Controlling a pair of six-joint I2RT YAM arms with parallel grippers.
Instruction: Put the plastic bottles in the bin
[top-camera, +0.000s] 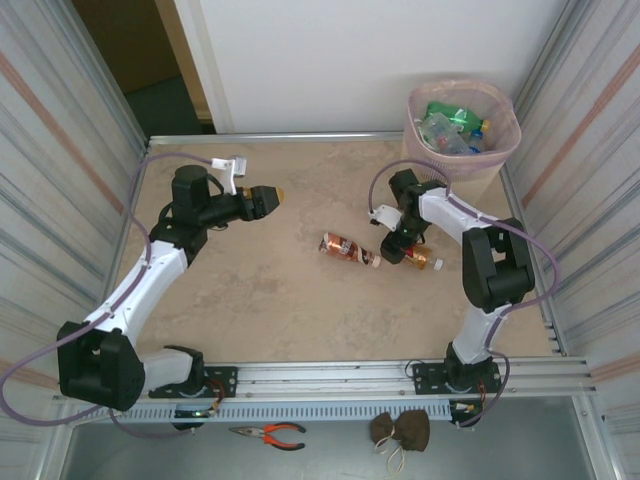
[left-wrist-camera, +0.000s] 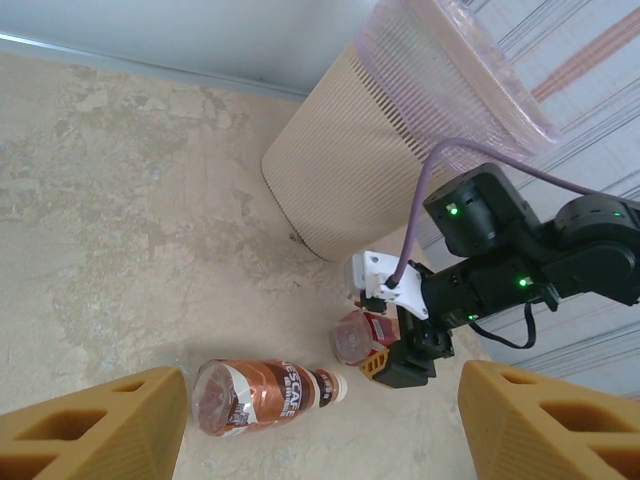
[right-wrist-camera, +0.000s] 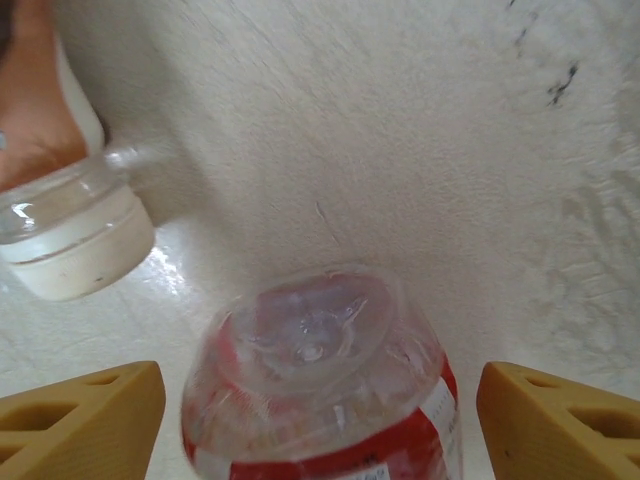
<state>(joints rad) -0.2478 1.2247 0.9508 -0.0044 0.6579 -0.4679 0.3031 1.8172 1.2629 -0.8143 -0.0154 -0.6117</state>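
Straddles red bottle (right-wrist-camera: 320, 340) with right end effector (right-wrist-camera: 320, 400) open, gripping nothing. Close mid-body, clear of brown bottle (left-wrist-camera: 265, 395).

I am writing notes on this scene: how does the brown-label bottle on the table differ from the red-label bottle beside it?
The brown-label bottle has a brown wrap; the red-label bottle a red one. The brown-label bottle lies untouched; the red-label bottle lies between the open fingers of the right claw. Both lie on their sides on the table, outside the bin.
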